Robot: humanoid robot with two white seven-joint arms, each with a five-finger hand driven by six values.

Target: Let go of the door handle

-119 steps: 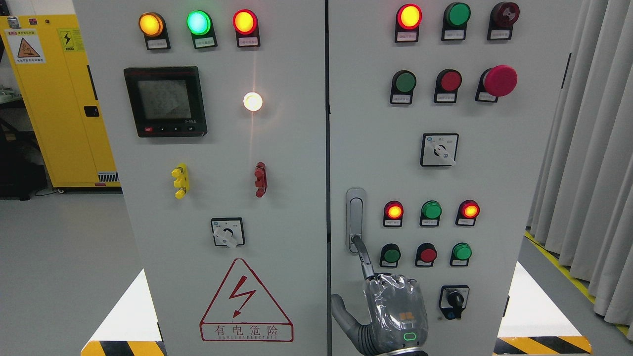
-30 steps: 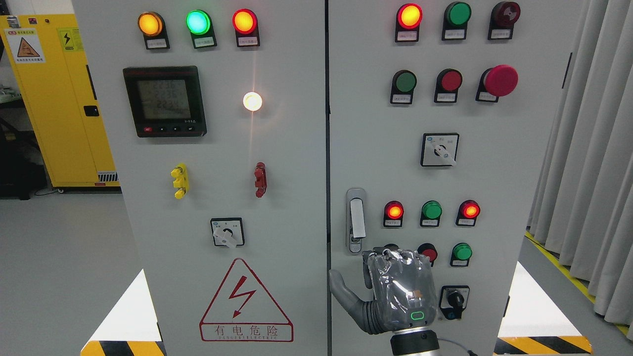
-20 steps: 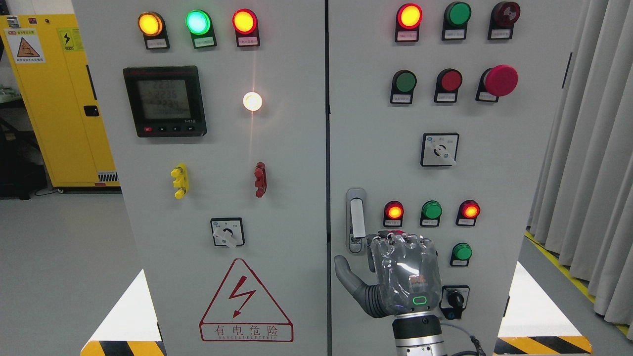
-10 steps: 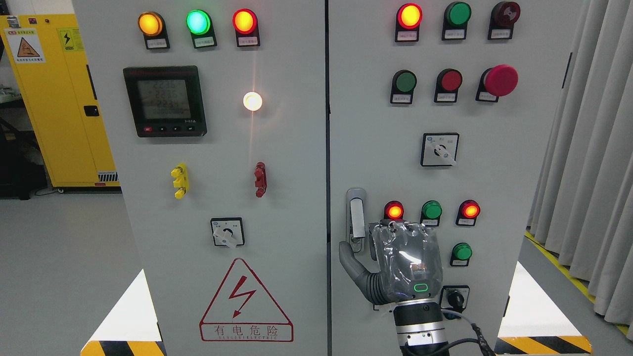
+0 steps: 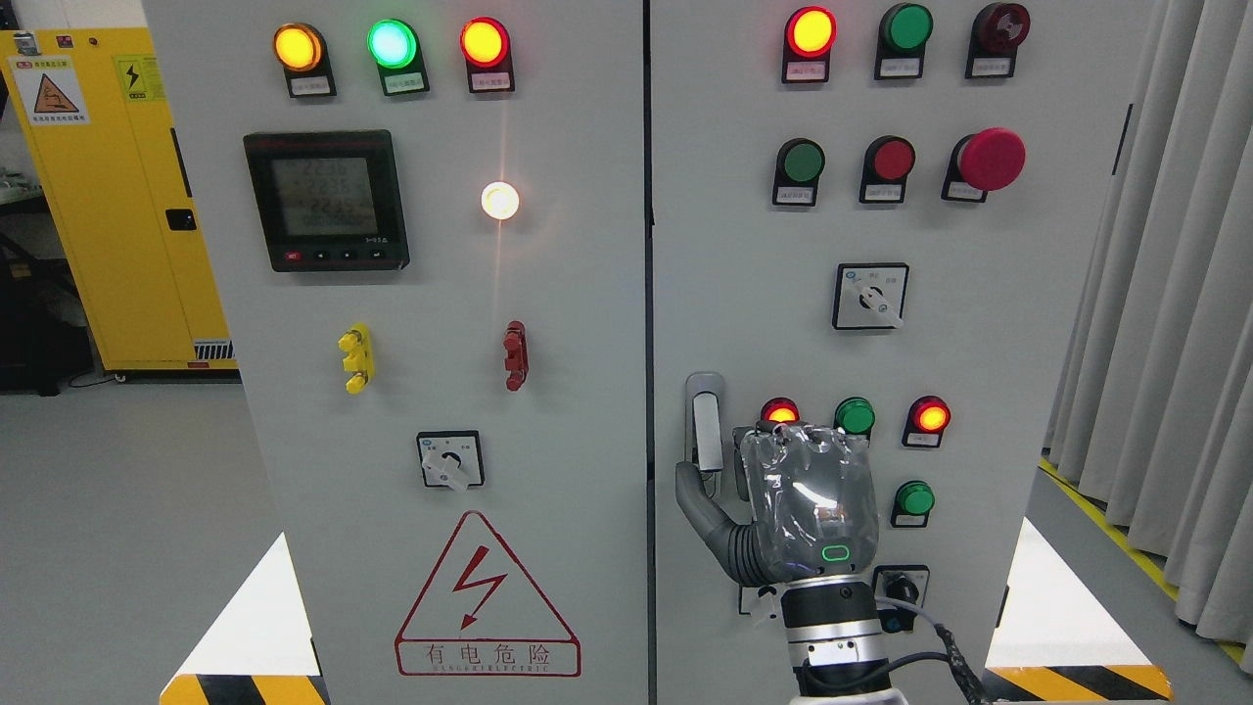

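now the door handle [image 5: 706,423] stands upright on the left edge of the right cabinet door [image 5: 979,323], just left of the right hand [image 5: 783,509]. it is a grey metal lever in an oval plate. the thumb [image 5: 690,490] reaches near its lower end; whether the hand grips it i cannot tell. the hand covers some buttons; a green button [image 5: 914,498] shows beside it.

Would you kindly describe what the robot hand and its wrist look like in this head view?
The right robot hand is dark grey with a ribbed thumb; clear, shiny plastic film wraps its back. A small green-lit oval marking sits near the wrist. Below is a silver and black cylindrical wrist, with a black cable looping alongside.
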